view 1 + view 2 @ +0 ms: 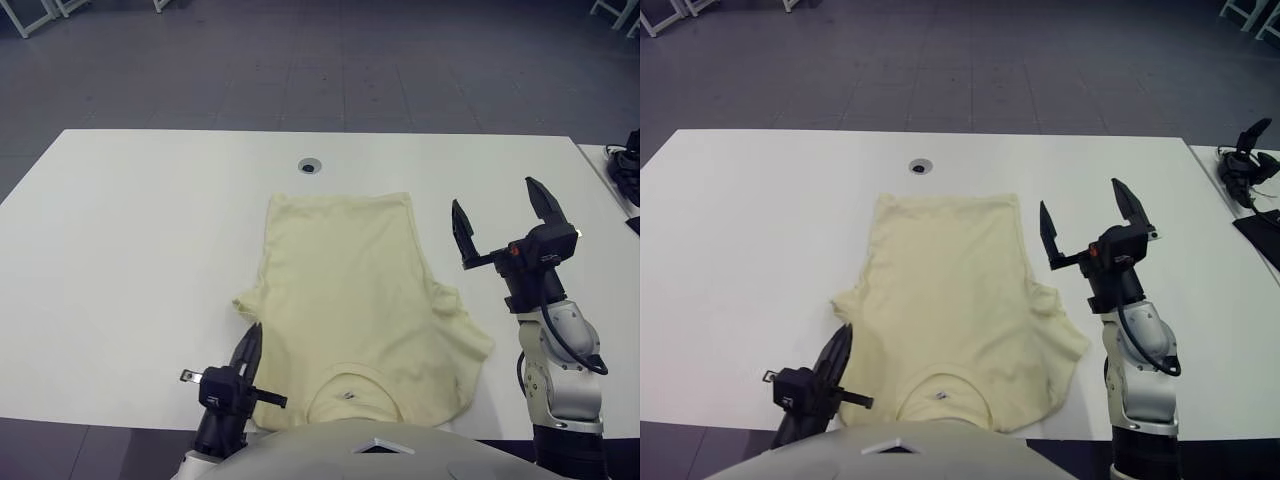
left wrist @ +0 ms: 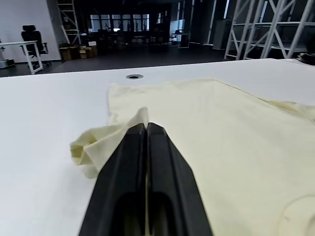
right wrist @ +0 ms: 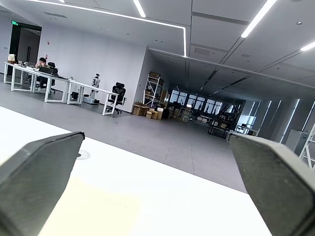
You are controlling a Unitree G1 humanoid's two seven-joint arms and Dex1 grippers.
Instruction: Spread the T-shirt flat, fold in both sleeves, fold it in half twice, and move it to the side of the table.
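Fittings and clutter in the room
A round grommet [image 1: 920,166] sits at twelve o'clock; black cables [image 1: 1243,165] lie on a neighbouring desk [image 1: 1220,205] at two o'clock.

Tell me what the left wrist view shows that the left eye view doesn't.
Left wrist view: the room behind, with an office chair and metal racks. Left eye view: the right gripper, fingers open, raised to the right of the T-shirt, and a black cable bundle at the far right. Both: that pale yellow T-shirt on the white table, the round hole beyond it, and the left gripper, fingers shut, by the bunched left sleeve.
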